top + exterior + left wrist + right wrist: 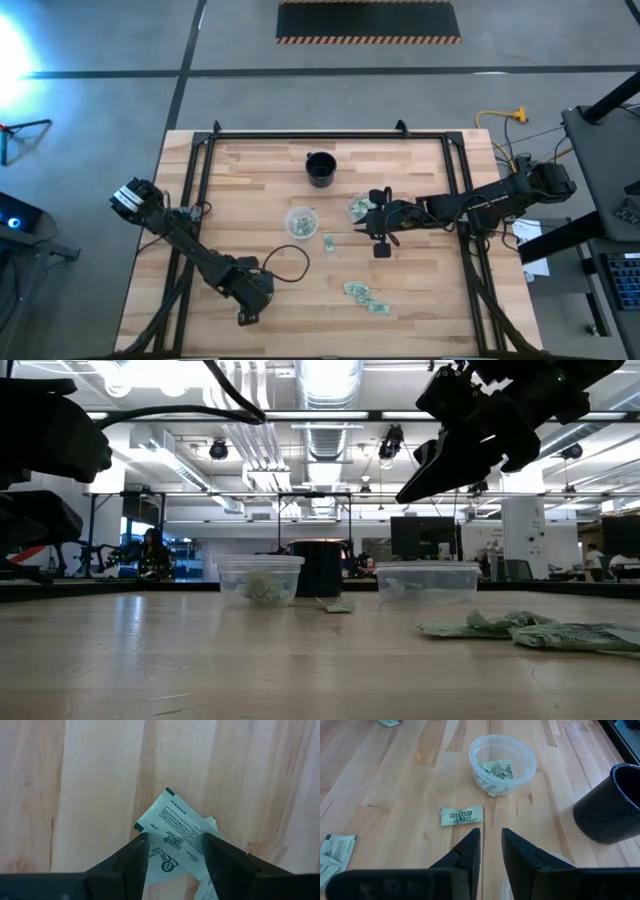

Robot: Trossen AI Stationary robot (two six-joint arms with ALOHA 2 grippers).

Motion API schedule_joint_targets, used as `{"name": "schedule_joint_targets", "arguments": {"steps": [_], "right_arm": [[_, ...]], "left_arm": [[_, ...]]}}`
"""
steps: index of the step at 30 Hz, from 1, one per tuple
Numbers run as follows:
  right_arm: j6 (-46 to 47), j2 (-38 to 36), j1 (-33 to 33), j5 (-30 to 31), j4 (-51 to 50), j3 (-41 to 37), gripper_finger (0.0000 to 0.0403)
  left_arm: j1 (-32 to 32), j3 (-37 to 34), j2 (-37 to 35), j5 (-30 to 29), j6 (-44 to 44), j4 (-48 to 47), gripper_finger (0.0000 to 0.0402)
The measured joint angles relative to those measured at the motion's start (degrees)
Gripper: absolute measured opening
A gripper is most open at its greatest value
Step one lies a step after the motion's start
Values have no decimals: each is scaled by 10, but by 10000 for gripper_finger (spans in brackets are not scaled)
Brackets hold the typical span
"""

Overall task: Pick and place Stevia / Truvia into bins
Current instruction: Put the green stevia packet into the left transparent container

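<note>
Left gripper (174, 851): fingers parted, straddling a green-and-white paper sweetener packet (172, 832), grip unclear
Right gripper (491, 845): narrow gap, empty
Packet: flat, printed, lower centre of frame

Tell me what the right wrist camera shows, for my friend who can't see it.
The right gripper, empty and nearly shut, hovers over the wooden table. Ahead lie a single sweetener packet, a clear cup holding more packets, and a black cup off to one side.

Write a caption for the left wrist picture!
Left gripper jaws open around a white-and-green sweetener packet on the wooden table.
</note>
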Motion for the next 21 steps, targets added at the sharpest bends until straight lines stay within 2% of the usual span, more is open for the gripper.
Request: {"name": "schedule_joint_targets", "arguments": {"steps": [12, 21], "right_arm": [[-3, 0, 0, 0, 3, 0, 68], [-13, 0, 0, 0, 14, 0, 68]], "left_arm": [[0, 0, 0, 1, 33, -5, 97], [0, 24, -47, 12, -44, -89, 97]]}}
